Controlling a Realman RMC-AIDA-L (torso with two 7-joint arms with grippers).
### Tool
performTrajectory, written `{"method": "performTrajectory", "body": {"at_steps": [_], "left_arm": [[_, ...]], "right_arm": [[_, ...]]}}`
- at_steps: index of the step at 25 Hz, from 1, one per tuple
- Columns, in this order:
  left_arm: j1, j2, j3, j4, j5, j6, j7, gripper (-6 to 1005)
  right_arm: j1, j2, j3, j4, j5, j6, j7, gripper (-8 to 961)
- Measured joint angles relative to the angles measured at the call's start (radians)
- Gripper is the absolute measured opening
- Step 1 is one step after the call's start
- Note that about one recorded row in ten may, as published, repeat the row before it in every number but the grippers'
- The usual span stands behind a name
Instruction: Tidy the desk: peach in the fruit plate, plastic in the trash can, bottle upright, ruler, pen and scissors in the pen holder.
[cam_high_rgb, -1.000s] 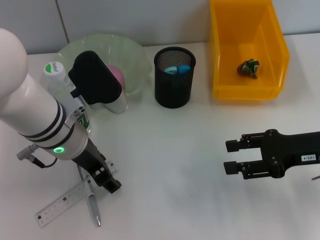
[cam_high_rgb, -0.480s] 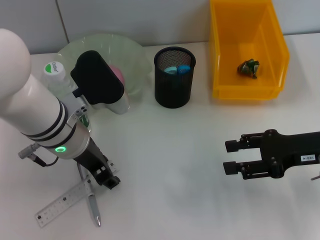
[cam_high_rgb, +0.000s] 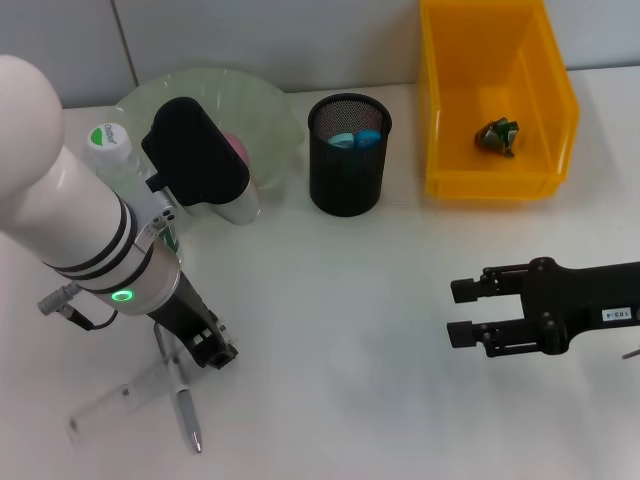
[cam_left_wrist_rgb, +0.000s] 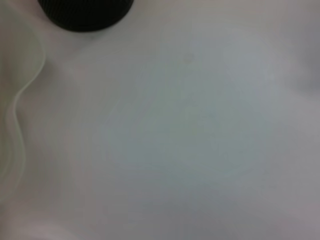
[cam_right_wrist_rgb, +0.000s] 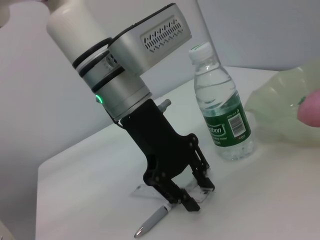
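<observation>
Yellow trash can (cam_high_rgb: 497, 186), black pen holder (cam_high_rgb: 348, 180)

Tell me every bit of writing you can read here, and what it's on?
"tbon": end of a brand word on the water bottle's green label; the start is hidden.
Its small print and barcode: too small.
White tag on the right gripper: digits too small.
Ruler: markings blurred.

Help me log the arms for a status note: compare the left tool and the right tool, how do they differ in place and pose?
The left tool is down at the desk over the clear ruler and pen, pointing downward; the right tool hangs over bare desk, lying level, near nothing. In the right wrist view the left tool's fingers straddle the ruler's end; the right tool's fingers are apart and empty. Both are black.
</observation>
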Motion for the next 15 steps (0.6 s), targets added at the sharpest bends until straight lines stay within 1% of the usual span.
{"method": "performTrajectory", "body": {"at_steps": [6, 9, 10, 11, 14, 15], "left_arm": [[0.000, 0.000, -0.001, 0.004, -0.002, 0.002, -0.002, 436], [0.000, 0.000, -0.019, 0.017, -0.006, 0.008, -0.005, 410], [0.000, 0.000, -0.044, 0.035, -0.017, 0.019, -0.007, 406], [0.000, 0.000, -0.044, 0.035, -0.017, 0.019, -0.007, 401], [0.005, 0.003, -0.089, 0.073, -0.056, 0.042, -0.007, 393], [0.010, 0.005, -0.130, 0.100, -0.090, 0.059, -0.002, 394]], "right_arm": [[0.001, -0.003, 0.013, -0.001, 0.000, -0.004, 0.004, 684], [0.001, -0.003, 0.013, -0.001, 0.000, -0.005, 0.006, 684], [0.001, -0.004, 0.013, -0.001, 0.000, -0.006, 0.007, 684], [0.001, -0.004, 0.013, -0.001, 0.000, -0.006, 0.007, 684], [0.001, -0.006, 0.013, 0.001, 0.000, -0.007, 0.012, 685], [-0.001, -0.007, 0.013, 0.001, 0.000, -0.007, 0.012, 685]]}}
